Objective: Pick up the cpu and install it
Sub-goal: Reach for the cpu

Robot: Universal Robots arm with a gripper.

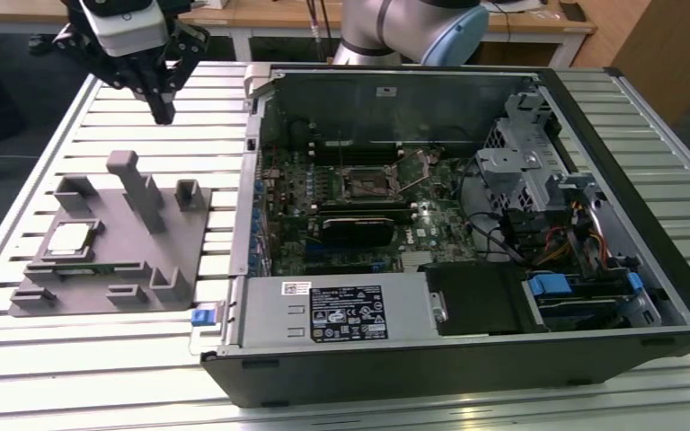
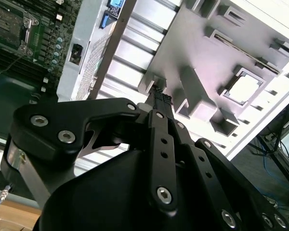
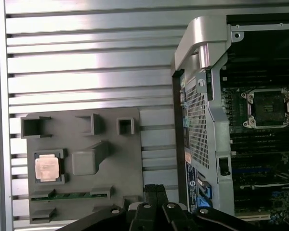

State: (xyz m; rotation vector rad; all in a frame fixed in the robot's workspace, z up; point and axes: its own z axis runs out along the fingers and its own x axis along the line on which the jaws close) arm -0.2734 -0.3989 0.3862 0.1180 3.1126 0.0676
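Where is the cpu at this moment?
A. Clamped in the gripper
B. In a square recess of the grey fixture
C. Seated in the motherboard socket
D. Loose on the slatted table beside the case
B: the cpu lies flat in a recess of the grey fixture, while the gripper hangs above the table, apart from it and holding nothing.
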